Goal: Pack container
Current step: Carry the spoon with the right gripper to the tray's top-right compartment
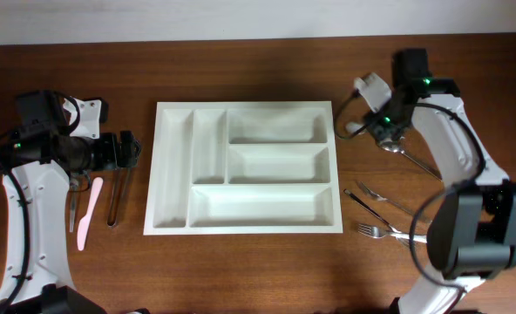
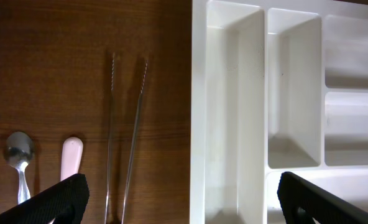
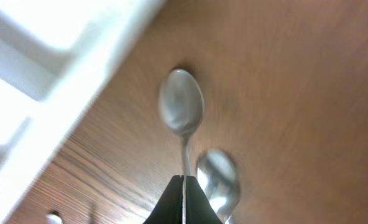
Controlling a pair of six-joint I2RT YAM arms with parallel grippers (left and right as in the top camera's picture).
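Note:
The white five-compartment container lies mid-table with nothing in it; it also shows in the left wrist view and as a blurred corner in the right wrist view. My right gripper is just right of its top right corner. In the right wrist view this gripper is shut on the thin handle of a metal spoon, held above the wood. A second spoon lies beside it on the table. My left gripper is open and empty left of the container.
Two metal chopsticks, a pink utensil and a small spoon lie left of the container. Two forks and a dark-handled utensil lie to its right.

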